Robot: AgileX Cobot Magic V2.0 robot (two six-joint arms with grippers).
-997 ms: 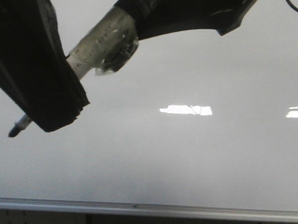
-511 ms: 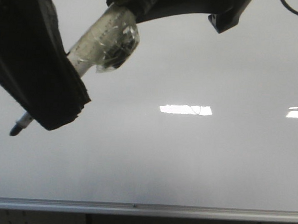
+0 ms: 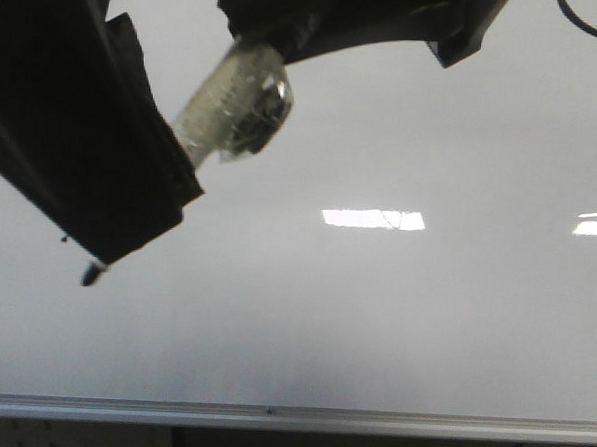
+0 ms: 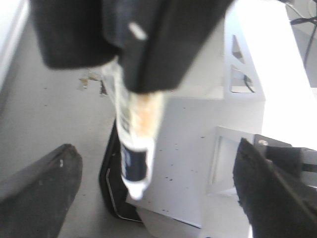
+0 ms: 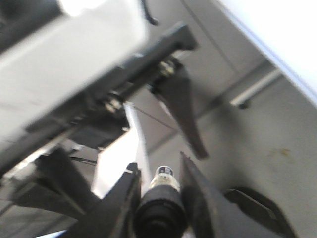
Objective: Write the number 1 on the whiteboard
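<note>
A marker is clamped between the two dark fingers of the right pincer, seen closely in the right wrist view. In the front view, the right pincer is shown at the upper edge of the whiteboard, gripping the tape-wrapped marker at its rear end. The marker runs diagonally down toward the board's left edge, passing behind the dark body of the left arm; only its black tip emerges below. Whether the tip touches the board cannot be told. The left pincer is held apart, its two dark fingers well separated, with the marker seen between them but not touched. No written stroke can be made out on the whiteboard. A silver rail lines the board's lower edge.
</note>
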